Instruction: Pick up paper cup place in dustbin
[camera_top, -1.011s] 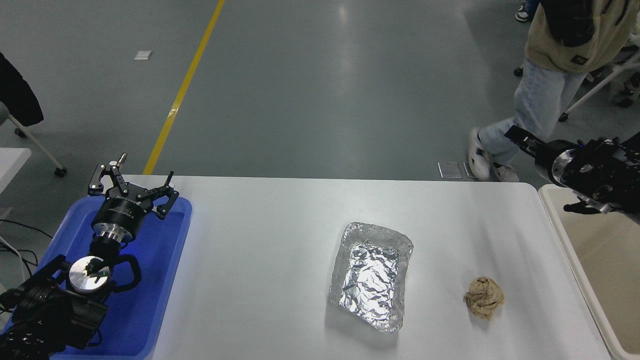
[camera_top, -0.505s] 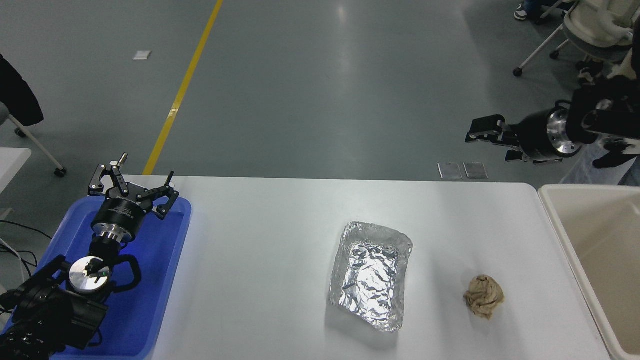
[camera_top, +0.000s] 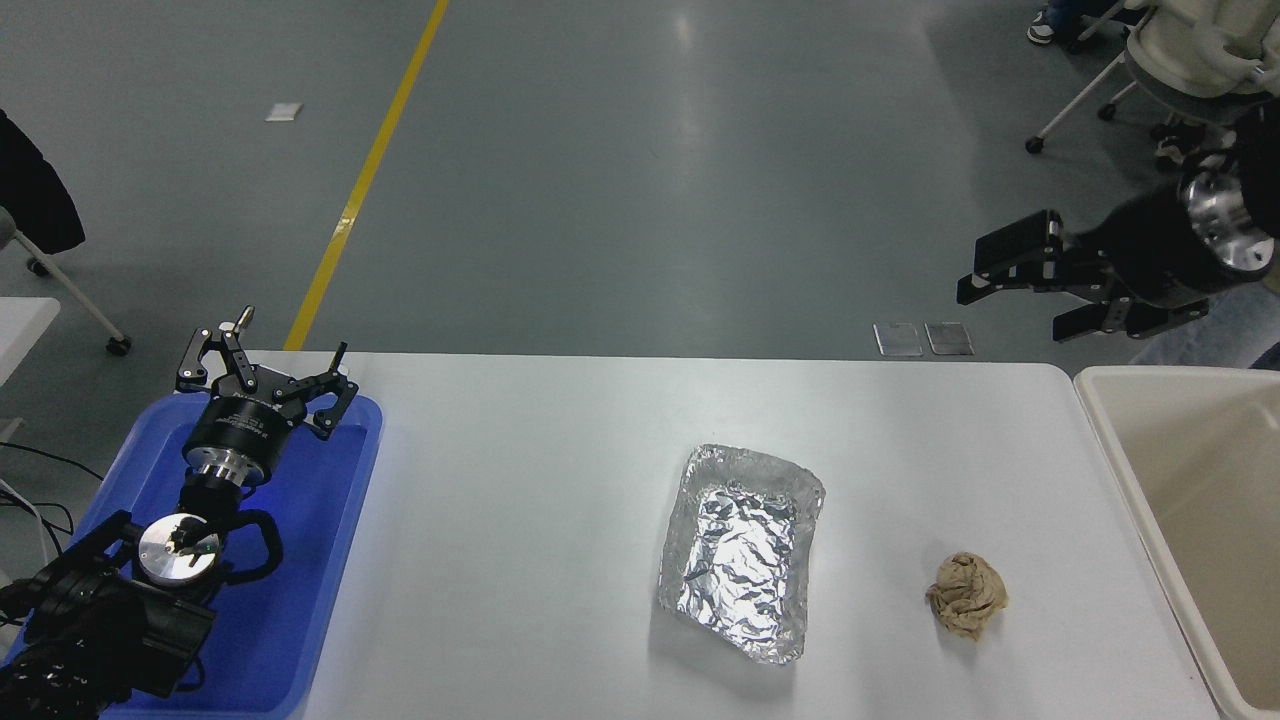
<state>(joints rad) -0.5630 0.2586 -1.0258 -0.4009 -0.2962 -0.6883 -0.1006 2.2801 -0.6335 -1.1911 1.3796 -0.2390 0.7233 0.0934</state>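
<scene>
no paper cup showed anywhere; the right hand (camera_top: 1035, 290) had lifted from over the dustbin (camera_top: 1110, 440) at the desk's (camera_top: 520, 520) right end, fingers spread and empty, so the drop looked done. left hand (camera_top: 265, 375) parked spread over the blue tray (camera_top: 330, 560).

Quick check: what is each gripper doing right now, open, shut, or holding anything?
Left gripper: open, empty, parked over the blue tray.
Right gripper: open, empty, raised beyond the table's far edge.
</scene>
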